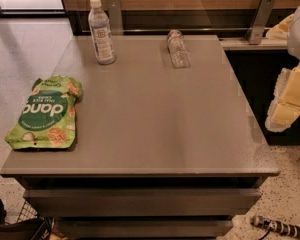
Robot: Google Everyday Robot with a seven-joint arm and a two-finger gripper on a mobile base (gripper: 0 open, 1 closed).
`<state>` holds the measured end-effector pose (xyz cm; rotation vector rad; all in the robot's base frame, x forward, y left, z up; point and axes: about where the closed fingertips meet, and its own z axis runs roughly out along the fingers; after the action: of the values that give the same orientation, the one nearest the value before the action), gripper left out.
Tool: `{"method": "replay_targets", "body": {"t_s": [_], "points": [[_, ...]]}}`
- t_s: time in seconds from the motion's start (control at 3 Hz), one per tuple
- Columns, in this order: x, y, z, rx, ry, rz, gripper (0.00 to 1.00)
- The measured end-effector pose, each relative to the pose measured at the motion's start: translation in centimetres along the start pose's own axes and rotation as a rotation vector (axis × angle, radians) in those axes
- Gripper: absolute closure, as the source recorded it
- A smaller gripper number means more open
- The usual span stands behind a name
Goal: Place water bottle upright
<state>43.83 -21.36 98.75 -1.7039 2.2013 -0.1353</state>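
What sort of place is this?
Likely an office break area: grey table with a chips bag, a standing bottle and the water bottle lying, speckled floor. The tool hangs beyond the table's right edge.

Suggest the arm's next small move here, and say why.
Probably swing the gripper over the table toward the water bottle: it lies on its side near the far edge, while the gripper hangs beyond the table's right side, well apart from it.

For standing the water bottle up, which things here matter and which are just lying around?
For the job:
water bottle, lying on its side near the far edge of the table
gripper, beyond the table's right edge

Just lying about:
taller bottle, upright at far left
green snack bag, flat at the left edge
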Motion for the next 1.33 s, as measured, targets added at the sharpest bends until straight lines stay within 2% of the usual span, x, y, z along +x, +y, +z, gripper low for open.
{"method": "replay_targets", "body": {"t_s": [0.33, 0.67, 1.0, 1.33], "points": [[0.0, -0.3, 0.0, 0.007, -0.002, 0.003, 0.00], [-0.4, -5.6, 2.2, 0.037, -0.019, 0.118, 0.00], [-1.0, -11.5, 4.3, 0.068, -0.057, 0.277, 0.00], [-2.7, -18.4, 7.0, 0.091, -0.080, 0.482, 0.00]]}}
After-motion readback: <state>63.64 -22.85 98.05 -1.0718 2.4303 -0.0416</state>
